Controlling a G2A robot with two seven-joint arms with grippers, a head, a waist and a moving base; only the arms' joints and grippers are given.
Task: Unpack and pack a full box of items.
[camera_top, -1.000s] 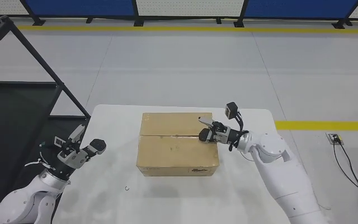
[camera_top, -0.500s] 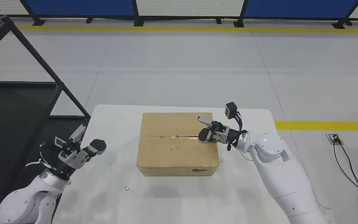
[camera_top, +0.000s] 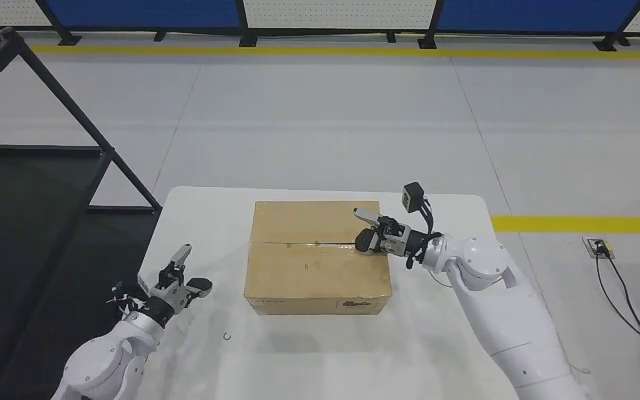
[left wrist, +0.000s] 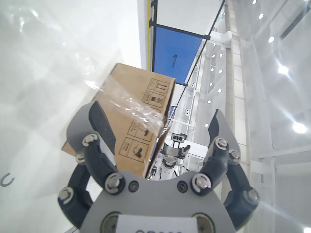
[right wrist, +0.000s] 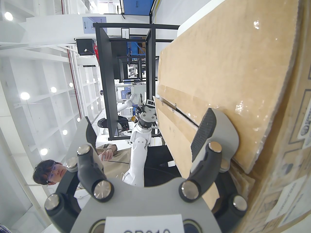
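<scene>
A closed cardboard box (camera_top: 318,262) stands in the middle of the white table (camera_top: 200,215), its two top flaps meeting along a thin seam. My right gripper (camera_top: 362,228) is at the box's right end by the seam and is open. In the right wrist view one finger (right wrist: 206,132) lies on the top flap of the box (right wrist: 230,69), while the other hangs free beside it. My left gripper (camera_top: 190,272) is low over the front left of the table, open and holding nothing, pointing at the box (left wrist: 141,103). Crinkled clear tape (left wrist: 136,107) runs over that end.
A small metal ring (camera_top: 228,336) lies on the table near the front edge, also seen as a ring (left wrist: 6,180) beside my left gripper. A black frame rack (camera_top: 60,190) stands off the table's left side. Bare tabletop surrounds the box.
My left arm has swung from the table's left edge to the front left, lower and closer to the box. The right gripper has stayed at the seam's right end.
</scene>
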